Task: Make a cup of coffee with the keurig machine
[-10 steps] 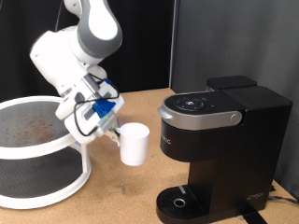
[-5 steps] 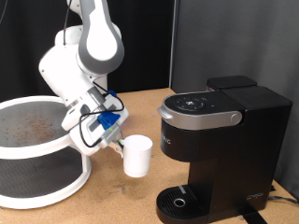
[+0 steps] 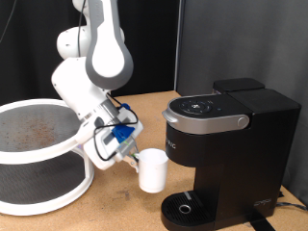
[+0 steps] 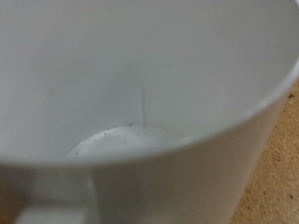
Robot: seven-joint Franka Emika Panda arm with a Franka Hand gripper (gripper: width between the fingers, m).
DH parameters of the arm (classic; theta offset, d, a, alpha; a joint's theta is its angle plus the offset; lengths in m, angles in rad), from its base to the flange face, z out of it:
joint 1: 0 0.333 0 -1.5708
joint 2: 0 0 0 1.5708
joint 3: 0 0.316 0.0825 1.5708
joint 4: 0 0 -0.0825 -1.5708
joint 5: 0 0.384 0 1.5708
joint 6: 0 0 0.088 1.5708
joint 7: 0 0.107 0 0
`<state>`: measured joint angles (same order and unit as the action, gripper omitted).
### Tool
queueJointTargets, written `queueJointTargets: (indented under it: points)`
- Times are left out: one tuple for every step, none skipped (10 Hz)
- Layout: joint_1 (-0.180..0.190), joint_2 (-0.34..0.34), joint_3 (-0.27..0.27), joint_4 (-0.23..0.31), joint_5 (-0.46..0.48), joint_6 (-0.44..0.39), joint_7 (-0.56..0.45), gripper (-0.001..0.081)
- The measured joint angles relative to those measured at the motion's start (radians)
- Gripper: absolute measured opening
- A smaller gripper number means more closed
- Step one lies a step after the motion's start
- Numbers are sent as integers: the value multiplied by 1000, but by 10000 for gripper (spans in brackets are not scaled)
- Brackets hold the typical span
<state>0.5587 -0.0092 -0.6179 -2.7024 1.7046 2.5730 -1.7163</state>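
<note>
A small plain white cup (image 3: pixel 152 170) hangs in the air just to the exterior view's left of the keurig machine (image 3: pixel 226 154), gripped at its handle by the gripper (image 3: pixel 132 157) of 1 white robot arm (image 3: pixel 93 67). The fingers are closed on the cup's handle. The cup stands roughly upright, its base above the wooden table (image 3: pixel 144 207) and slightly higher than the round drip tray (image 3: pixel 185 208) at the machine's foot. It is close beside the machine's front but not under the brew head.

In the wrist view the cup (image 4: pixel 140 112) fills almost the whole picture. Its inside looks empty and dry, with a few dark specks on the bottom.

Judging from this, the task is at an early stage: the cup is picked up and carried close to the machine, but is not yet set on the drip tray. The machine's lid appears closed. No pod can be seen, and nothing shows that brewing has begun.

Room for moving is tight on the exterior view's right, where the black body of the machine and its overhanging silver-rimmed button panel (image 3: pixel 204 109) sit close to the cup. On the left, a large round white 2-tier stand (image 3: pixel 38 154) is near the arm. Open tabletop lies below the cup, towards the view's bottom edge.
</note>
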Motion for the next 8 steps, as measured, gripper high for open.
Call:
queueJointTargets:
  points:
    - [3,27,15,18,30,-17,-11,75]
    - [5,52,31,35,53,-27,-14,75]
    - [9,73,47,51,76,-33,-20,75]
    - [10,92,62,65,100,-35,-29,75]
    - [13,110,75,78,124,-36,-34,75]
    - [13,126,88,91,154,-40,-50,75]
    - [14,140,100,103,180,-43,-62,75]
    - [14,151,111,111,201,-44,-68,75]
